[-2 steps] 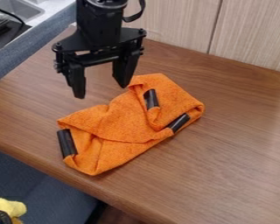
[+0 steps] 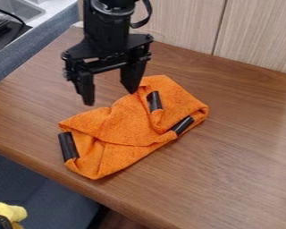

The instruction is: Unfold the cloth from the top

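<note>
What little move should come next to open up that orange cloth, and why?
Probably ease the hand toward the picture's right, over the top of the cloth: the hand is open and empty, with just one tip near the cloth's top edge and the other off to its left.

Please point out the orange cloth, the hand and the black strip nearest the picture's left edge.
Orange cloth (image 2: pixel 128 127), camera view: middle of its folded upper surface.
Hand (image 2: pixel 110 98), camera view: midway between its two fingertips.
Black strip (image 2: pixel 68 146), camera view: middle of the strip at the cloth's left end.
</note>
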Available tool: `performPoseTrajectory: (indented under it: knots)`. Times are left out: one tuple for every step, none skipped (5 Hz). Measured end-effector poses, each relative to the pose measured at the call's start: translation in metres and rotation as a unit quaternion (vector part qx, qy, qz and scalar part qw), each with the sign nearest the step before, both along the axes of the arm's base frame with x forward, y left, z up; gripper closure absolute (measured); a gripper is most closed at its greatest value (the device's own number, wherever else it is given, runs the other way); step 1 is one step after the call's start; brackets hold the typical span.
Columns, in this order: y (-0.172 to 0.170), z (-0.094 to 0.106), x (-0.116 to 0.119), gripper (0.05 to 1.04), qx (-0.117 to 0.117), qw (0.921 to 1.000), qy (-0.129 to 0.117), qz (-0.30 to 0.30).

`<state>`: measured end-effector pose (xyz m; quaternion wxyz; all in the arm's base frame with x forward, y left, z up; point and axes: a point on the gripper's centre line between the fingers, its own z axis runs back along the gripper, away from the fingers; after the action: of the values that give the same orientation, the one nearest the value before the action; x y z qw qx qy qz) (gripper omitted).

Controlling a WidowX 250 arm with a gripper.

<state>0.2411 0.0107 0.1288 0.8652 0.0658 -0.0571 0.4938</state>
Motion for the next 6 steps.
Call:
performPoseTrajectory:
  knots:
    - [-0.002,-0.011,0.014,0.083,-0.025,0.9997,-0.001,-0.002]
    - [-0.001,-0.03,0.033,0.083,-0.051,0.9984,-0.005,-0.024]
    - [-0.002,-0.039,0.054,0.083,-0.054,0.998,-0.001,-0.034]
    - [-0.006,-0.051,0.07,0.083,-0.039,0.9983,0.01,-0.042]
    - [-0.019,-0.066,0.08,0.083,-0.021,0.9976,0.027,-0.06]
    - [-0.025,-0.078,0.083,0.083,-0.016,0.9967,0.043,-0.067]
